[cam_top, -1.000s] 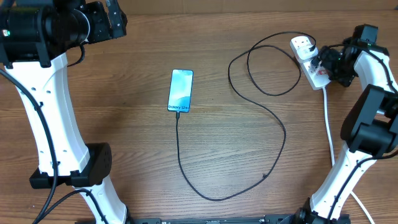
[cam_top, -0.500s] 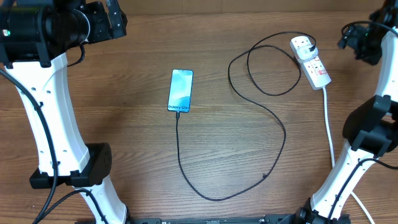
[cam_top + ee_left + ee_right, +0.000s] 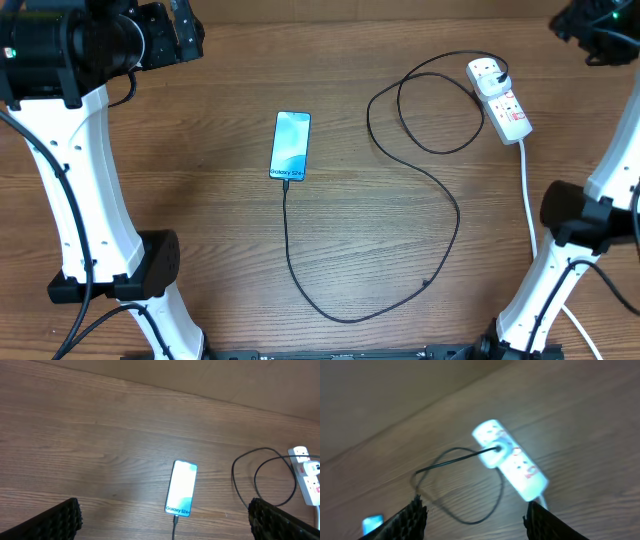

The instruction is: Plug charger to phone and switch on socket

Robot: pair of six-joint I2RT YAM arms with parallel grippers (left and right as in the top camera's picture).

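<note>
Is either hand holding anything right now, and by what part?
Nothing is held: the left hand and the right hand are both open and empty.

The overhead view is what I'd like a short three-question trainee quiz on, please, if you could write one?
1. True or false: the charger cable ends at the phone's "Galaxy" end.
2. The socket lies: A) touching the phone, B) apart from the phone, C) under the phone.
3. Fill in: the socket's thick cord is ____ in colour.
Key: 1 true; 2 B; 3 white.
</note>
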